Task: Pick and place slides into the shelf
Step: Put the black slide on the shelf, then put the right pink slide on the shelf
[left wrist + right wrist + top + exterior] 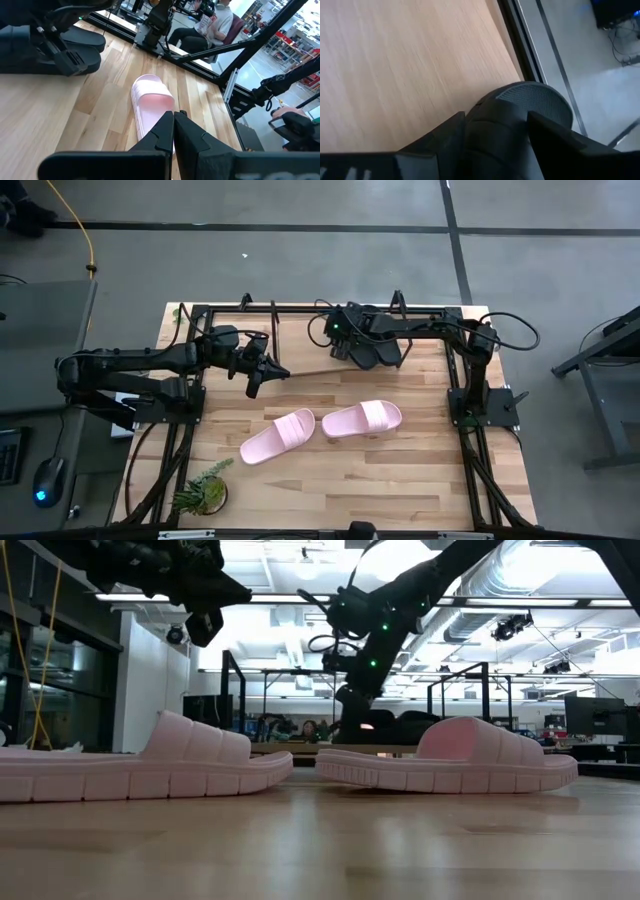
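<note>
Two pale pink slides [278, 435] [362, 418] lie side by side on their soles in the middle of the table. Black slides [380, 352] sit at the far side, by the shelf [300, 308] with its thin black hoops. My right gripper [366, 348] reaches over from the right, its fingers closed on one black slide [520, 120]. My left gripper [268, 376] hangs shut and empty above the table's left part, the nearer pink slide [152, 102] ahead of its fingertips. My right gripper has the black slide between its two fingers [445, 137], one on each long side, lying across it. The fingers slant downward. The slide's rounded end [537, 97] sticks out beyond them over the wood; whether it rests there, I cannot tell.
A black frame [190, 380] runs around the table's edges. A small green plant [205, 490] stands at the near left corner. Bare wood lies at the near side in front of the pink slides. People sit in the room beyond the table [212, 25].
</note>
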`<state>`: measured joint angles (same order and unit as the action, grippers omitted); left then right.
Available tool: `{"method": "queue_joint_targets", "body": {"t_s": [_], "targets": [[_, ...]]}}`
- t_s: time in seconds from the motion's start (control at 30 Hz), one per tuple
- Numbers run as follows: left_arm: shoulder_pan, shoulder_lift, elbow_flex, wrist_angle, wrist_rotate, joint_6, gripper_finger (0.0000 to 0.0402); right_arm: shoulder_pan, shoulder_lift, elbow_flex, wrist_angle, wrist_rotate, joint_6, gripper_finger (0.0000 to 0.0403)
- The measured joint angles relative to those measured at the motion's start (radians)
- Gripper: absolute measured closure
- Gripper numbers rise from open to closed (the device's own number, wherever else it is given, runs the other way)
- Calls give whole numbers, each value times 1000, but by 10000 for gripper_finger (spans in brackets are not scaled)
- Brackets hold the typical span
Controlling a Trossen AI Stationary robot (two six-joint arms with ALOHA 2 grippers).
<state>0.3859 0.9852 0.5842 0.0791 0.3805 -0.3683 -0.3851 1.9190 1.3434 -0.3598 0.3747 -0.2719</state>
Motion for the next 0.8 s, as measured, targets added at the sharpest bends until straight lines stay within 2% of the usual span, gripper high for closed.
{"method": "queue_joint_targets", "body": {"t_s": [0.5,0.8], "targets": [[0,0,0,-2,-18,12,401,20,-20,-1,-15,13,4,199],[0,0,0,-62,-41,24,401,89,-22,117,-47,-112,3,199]]}}
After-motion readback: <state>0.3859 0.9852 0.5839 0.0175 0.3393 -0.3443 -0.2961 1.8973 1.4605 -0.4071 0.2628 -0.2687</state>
